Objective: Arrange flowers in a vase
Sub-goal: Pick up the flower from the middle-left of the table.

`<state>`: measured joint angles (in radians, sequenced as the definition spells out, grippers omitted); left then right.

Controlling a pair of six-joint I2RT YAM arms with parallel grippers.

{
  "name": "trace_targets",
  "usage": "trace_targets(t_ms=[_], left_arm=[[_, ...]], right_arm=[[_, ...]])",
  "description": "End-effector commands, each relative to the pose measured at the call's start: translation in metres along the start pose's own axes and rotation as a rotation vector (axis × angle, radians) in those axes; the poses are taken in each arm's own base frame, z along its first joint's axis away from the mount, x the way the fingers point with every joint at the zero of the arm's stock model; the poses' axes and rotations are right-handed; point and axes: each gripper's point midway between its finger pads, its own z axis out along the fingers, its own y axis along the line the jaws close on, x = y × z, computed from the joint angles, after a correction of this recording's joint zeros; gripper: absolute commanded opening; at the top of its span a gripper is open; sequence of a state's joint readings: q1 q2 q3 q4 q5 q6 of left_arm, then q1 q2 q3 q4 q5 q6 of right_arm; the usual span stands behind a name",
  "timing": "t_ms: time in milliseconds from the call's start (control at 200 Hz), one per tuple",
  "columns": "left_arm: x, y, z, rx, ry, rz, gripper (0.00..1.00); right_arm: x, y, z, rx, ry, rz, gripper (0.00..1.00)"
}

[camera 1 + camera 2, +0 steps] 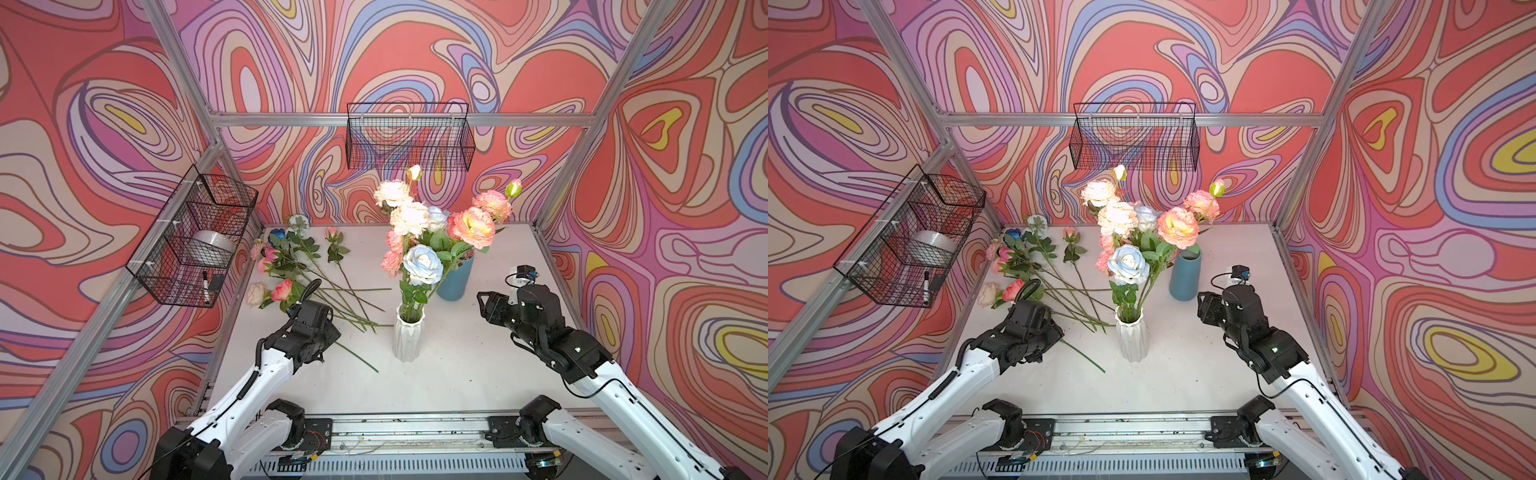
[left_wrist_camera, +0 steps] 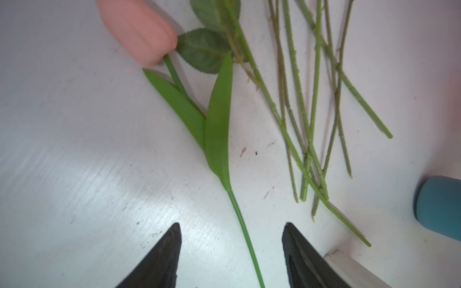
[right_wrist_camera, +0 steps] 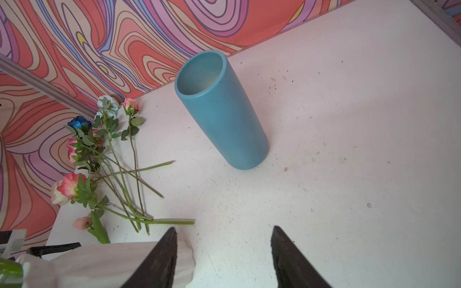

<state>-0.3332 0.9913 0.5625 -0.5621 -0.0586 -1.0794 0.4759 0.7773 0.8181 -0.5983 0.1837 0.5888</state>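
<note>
A white ribbed vase (image 1: pixel 409 338) stands mid-table and holds several flowers (image 1: pixel 419 232), peach, pink, white and a pale blue rose (image 1: pixel 422 264). More flowers (image 1: pixel 286 257) lie loose at the back left, their stems (image 2: pixel 311 112) fanned across the table. My left gripper (image 2: pixel 232 224) hangs open just above the table. The thin stem of a pink tulip (image 2: pixel 139 30) runs between its fingers, untouched. My right gripper (image 3: pixel 223 227) is open and empty, right of the white vase (image 3: pixel 99 264), facing an empty blue vase (image 3: pixel 222 112).
The blue vase (image 1: pixel 455 278) stands just behind the white one. A wire basket (image 1: pixel 191 241) on the left wall holds a tape roll and a marker. Another wire basket (image 1: pixel 409 137) hangs on the back wall. A small camera (image 1: pixel 523 274) sits on my right gripper.
</note>
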Motion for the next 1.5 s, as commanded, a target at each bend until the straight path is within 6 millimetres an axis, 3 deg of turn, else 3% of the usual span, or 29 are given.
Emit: trace_targets(t_ms=[0,190,375,516,671,786,896,1036,1156,1322,1497], left_arm=[[0.009,0.018,0.013,-0.091,0.057,-0.082,0.66],[-0.003,0.003,0.037,-0.079,0.037,-0.079,0.74],[-0.004,0.015,0.059,-0.179,0.063,-0.068,0.76],[0.008,0.035,0.072,-0.259,0.166,-0.088,0.53],[0.025,0.037,0.079,-0.248,0.255,-0.067,0.21],[0.025,0.038,0.072,-0.255,0.268,-0.027,0.02],[0.018,0.032,0.059,-0.230,0.242,-0.005,0.00],[0.002,0.009,0.031,-0.122,0.178,0.011,0.00],[-0.026,-0.023,-0.014,0.036,0.047,0.033,0.00],[-0.069,-0.074,-0.106,0.327,-0.193,0.088,0.00],[-0.101,-0.127,-0.220,0.673,-0.485,0.157,0.00]], right_arm=[[0.008,-0.009,0.004,0.030,0.009,-0.004,0.61],[0.007,-0.012,0.001,0.037,-0.006,-0.014,0.61],[0.010,-0.018,-0.002,0.052,-0.010,-0.017,0.61],[0.012,-0.021,-0.004,0.056,-0.015,-0.014,0.61],[0.014,-0.024,-0.004,0.063,-0.017,-0.016,0.61],[0.015,-0.025,-0.003,0.066,-0.014,-0.018,0.61],[0.014,-0.024,-0.002,0.065,-0.016,-0.018,0.61],[0.013,-0.023,-0.003,0.065,-0.019,-0.020,0.61],[0.009,-0.021,-0.003,0.063,-0.022,-0.024,0.61],[0.003,-0.019,-0.005,0.069,-0.030,-0.034,0.61],[-0.003,-0.016,-0.004,0.069,-0.037,-0.036,0.61]])
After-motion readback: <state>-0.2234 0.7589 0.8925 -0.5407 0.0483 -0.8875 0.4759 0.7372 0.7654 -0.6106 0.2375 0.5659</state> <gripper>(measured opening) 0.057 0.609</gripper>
